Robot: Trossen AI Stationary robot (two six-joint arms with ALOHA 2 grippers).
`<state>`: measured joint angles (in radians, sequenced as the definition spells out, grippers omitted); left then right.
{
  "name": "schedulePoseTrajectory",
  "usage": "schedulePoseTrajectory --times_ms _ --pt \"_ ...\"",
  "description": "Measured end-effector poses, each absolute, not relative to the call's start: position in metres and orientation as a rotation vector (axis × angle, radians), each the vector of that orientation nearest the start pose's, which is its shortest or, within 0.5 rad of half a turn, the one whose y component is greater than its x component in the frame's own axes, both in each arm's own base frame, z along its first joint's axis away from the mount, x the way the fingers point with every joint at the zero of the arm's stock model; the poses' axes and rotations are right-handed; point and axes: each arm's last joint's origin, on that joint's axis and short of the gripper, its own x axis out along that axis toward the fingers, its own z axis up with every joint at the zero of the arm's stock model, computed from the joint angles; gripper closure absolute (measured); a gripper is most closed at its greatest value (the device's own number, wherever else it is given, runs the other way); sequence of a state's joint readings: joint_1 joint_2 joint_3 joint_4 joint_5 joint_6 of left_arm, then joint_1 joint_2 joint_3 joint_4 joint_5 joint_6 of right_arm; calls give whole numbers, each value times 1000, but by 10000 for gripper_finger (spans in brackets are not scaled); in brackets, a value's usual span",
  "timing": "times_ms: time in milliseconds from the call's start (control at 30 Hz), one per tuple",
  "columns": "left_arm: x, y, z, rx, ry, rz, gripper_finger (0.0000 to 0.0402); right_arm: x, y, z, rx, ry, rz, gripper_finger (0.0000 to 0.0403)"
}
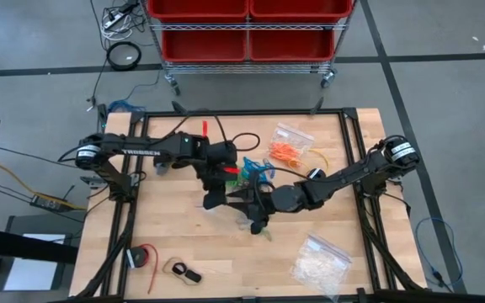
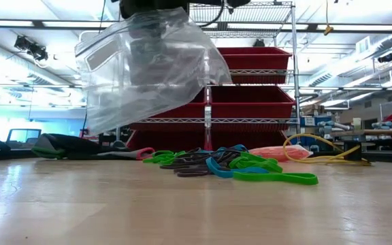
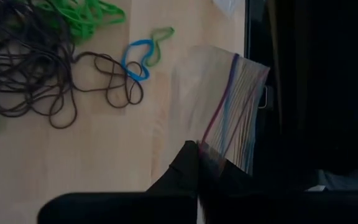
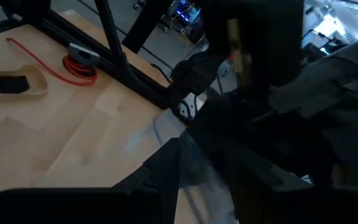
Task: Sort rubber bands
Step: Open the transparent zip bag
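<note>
A clear zip bag [image 2: 148, 68] hangs in the air over the middle of the table. My left gripper [image 3: 194, 177] is shut on its zip edge. My right gripper [image 1: 255, 212] comes in from the table's right, close against the bag, with its fingers apart and bag film [image 4: 197, 171] showing between them. Below and just beyond the bag, a loose pile of rubber bands [image 2: 237, 167] in black, green and blue lies on the wood; it also shows in the left wrist view [image 3: 36, 74] and from above [image 1: 255, 171]. My left gripper pinches the bag's coloured zip strip [image 3: 211, 144] between its two fingers, which slant down from the table's left. The bag spreads out below the fingers, clear of the table. Whether my right gripper touches the bag film I cannot tell; the dark arms crowd that spot.
A clear bag with orange bands [image 1: 289, 151] lies at the far right, with a yellow cable [image 2: 318, 153] beside it. A bag of whitish pieces [image 1: 320, 263] is at the near right. A red cord [image 1: 144, 257] and a tape roll [image 1: 183, 271] lie near left. Red-bin shelves [image 1: 247, 34] stand beyond the far edge.
</note>
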<state>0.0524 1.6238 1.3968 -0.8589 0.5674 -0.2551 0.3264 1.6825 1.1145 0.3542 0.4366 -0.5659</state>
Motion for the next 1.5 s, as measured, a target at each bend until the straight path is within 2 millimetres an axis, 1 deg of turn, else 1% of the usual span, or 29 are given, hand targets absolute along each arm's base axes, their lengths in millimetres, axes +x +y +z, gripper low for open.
schedulePoseTrajectory --times_ms 100,200,267,367,467,600,767,933,1100,1500 --pt "331 -1 286 -546 1113 -346 397 365 106 261 -609 260 -33 289" --pt "332 -3 286 -540 1109 -354 397 368 101 251 -565 306 -13 289" --pt "333 -3 287 -537 1101 -355 397 371 102 244 -566 325 9 289" --pt "333 -4 291 -528 1098 -359 397 375 103 237 -564 323 8 289" --pt "332 -3 294 -499 1109 -338 397 377 103 234 -535 326 -24 294" --pt "328 -1 294 -427 1144 -296 397 378 104 234 -531 313 -59 324" --pt "330 -1 292 -414 1147 -291 397 379 106 239 -545 295 -33 364" --pt "332 -1 291 -412 1139 -308 397 378 109 240 -551 289 -27 379" --pt "333 -1 291 -425 1131 -331 397 378 110 241 -560 280 -20 367" --pt "335 -1 292 -437 1101 -358 397 377 117 247 -564 224 -3 307"
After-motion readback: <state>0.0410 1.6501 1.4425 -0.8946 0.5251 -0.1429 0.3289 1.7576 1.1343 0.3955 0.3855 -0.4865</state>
